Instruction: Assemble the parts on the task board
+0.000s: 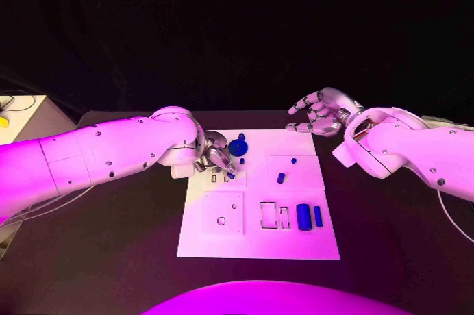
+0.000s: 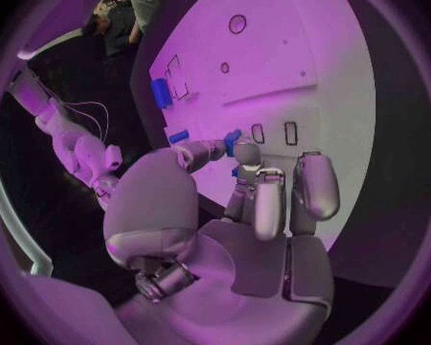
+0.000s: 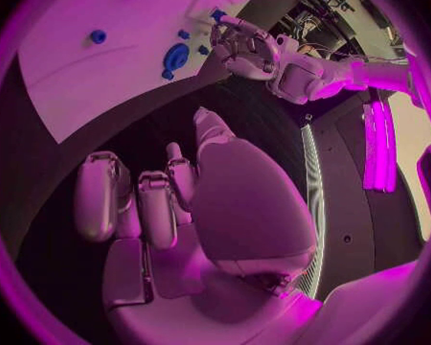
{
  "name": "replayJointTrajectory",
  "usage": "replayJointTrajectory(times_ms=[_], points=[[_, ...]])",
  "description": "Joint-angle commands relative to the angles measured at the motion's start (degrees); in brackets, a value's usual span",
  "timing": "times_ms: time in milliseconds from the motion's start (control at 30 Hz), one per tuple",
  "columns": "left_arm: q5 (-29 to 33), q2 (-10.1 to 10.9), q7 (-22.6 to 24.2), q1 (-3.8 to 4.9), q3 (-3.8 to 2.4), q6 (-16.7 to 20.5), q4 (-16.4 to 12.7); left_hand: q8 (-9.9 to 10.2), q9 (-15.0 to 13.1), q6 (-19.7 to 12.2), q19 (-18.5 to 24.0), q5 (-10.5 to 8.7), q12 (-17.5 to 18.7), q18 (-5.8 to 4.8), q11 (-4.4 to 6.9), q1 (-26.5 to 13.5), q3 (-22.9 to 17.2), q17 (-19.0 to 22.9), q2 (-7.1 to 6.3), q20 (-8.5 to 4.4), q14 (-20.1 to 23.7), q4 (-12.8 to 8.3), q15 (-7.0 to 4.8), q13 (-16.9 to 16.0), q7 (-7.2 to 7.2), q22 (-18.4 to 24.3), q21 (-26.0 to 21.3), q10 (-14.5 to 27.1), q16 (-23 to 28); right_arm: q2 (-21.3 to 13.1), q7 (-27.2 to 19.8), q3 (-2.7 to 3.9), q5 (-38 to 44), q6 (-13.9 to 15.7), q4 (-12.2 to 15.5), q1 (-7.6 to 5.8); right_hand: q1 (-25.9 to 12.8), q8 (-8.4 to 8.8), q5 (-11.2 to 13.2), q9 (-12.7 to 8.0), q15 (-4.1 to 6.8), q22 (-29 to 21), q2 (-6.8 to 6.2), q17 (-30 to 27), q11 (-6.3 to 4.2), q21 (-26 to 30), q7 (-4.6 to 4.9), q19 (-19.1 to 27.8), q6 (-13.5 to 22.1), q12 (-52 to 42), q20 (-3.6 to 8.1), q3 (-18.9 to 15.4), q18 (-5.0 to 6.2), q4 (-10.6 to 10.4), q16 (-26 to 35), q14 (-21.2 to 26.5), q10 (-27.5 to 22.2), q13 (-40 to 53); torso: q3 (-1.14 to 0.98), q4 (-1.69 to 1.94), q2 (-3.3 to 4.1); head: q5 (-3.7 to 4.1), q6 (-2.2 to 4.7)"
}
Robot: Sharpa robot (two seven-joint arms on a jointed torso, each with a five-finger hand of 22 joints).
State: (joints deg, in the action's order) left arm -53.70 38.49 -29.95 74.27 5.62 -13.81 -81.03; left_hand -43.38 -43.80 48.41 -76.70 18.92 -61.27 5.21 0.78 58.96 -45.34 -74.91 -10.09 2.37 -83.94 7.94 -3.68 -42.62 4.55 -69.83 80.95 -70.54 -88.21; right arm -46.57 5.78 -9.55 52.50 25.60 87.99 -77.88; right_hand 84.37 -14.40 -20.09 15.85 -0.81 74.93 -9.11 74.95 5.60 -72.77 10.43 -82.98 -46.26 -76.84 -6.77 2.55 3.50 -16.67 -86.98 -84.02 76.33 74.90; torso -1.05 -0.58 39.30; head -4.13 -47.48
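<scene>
Black table (image 1: 118,260), white task board (image 1: 222,243) at centre: two blue blocks (image 1: 309,216) beside their empty outlines at 5 o'clock, round blue part (image 1: 238,147) and small pieces loose at 12; left hand (image 1: 216,159) pinching a small blue part (image 2: 233,140), right hand (image 1: 318,114) released off-board; assembly judged early.

Lighting: strong magenta-violet wash over all views. Brightest on the white arms and the task board (image 1: 257,250), which glares pale pink in the head view. The surface (image 1: 118,260) stays dim and near black; the background above it is fully dark.

Shadows: soft, short, beneath the left hand (image 1: 216,159) on the board.

Distortion: both wrist views are fisheye circles in dark frames; board edges bow and the rim smears.

Focus: the right hand (image 3: 168,207) and the left hand's palm, close to their lenses, look soft; small blue parts (image 1: 304,216) read sharp in the head view.
</scene>
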Motion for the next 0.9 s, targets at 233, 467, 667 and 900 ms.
replayJointTrajectory(times_ms=[233,467,667,900], points=[[2.45,2.87,0.81,0.02,-0.02,7.98,-3.1,0.78,-1.92,3.03,-1.23,9.33,-2.06,-0.91,0.72,-1.39,-11.07,-13.0,-0.91,-0.63,-5.44,-13.12,-1.05,-3.4,-1.65,-1.49,1.01,-2.73,-0.79,-0.42,-0.18,-0.03,0.33,-0.85,0.05,0.06,-0.35,-0.43,-0.35,-0.08,-0.16,2.95,-0.08,8.29,-0.19,0.18,-0.14,0.53,-0.15,0.03,0.01,0.31,0.47,0.08,0.29,-3.85,-0.2,2.1,-0.14,0.11,-0.05,-0.27,-0.09],[-0.22,5.21,0.89,-0.38,0.23,12.75,-5.88,0.71,-2.2,3.28,-1.63,9.96,-2.61,-1.03,0.85,-1.42,-11.02,-13.14,-1.09,-0.73,-5.49,-13.3,-1.16,-4.24,-1.78,-2.06,1.29,-3.22,-0.86,-0.78,-0.13,-0.07,0.41,-0.76,0.01,0.09,-0.35,-0.43,-0.35,-0.08,-0.16,2.95,-0.08,8.29,-0.19,0.18,-0.14,0.53,-0.15,0.03,0.01,0.31,0.47,0.08,0.29,-3.85,-0.2,2.1,-0.07,0.24,-0.03,-0.5,-0.18],[-2.35,5.87,0.97,-0.87,1.21,15.64,-7.4,0.7,-2.25,3.35,-1.71,10.06,-2.7,-1.05,0.89,-1.38,-11.05,-13.16,-1.12,-0.75,-5.5,-13.36,-1.19,-4.38,-1.83,-2.18,1.35,-3.31,-0.87,-0.74,-0.15,-0.1,0.65,-0.77,-0.14,0.21,-0.35,-0.43,-0.35,-0.08,-0.16,2.95,-0.08,8.29,-0.19,0.18,-0.14,0.53,-0.15,0.03,0.01,0.31,0.47,0.08,0.29,-3.85,-0.2,2.1,-0.23,0.46,-0.25,-0.66,-0.61],[-4.7,5.89,0.95,-1.83,1.91,17.4,-7.93,0.7,-2.29,3.41,-1.77,10.12,-2.72,-1.07,0.92,-1.34,-11.1,-13.11,-1.14,-0.78,-5.48,-13.42,-1.22,-4.4,-1.86,-2.26,1.39,-3.35,-0.84,-0.63,-0.17,-0.13,0.71,-0.85,-0.27,0.36,-0.35,-0.43,-0.35,-0.08,-0.16,2.95,-0.08,8.29,-0.19,0.18,-0.14,0.53,-0.15,0.03,0.01,0.31,0.47,0.08,0.29,-3.85,-0.2,2.1,-0.24,0.35,-0.19,-0.82,-1.02]])
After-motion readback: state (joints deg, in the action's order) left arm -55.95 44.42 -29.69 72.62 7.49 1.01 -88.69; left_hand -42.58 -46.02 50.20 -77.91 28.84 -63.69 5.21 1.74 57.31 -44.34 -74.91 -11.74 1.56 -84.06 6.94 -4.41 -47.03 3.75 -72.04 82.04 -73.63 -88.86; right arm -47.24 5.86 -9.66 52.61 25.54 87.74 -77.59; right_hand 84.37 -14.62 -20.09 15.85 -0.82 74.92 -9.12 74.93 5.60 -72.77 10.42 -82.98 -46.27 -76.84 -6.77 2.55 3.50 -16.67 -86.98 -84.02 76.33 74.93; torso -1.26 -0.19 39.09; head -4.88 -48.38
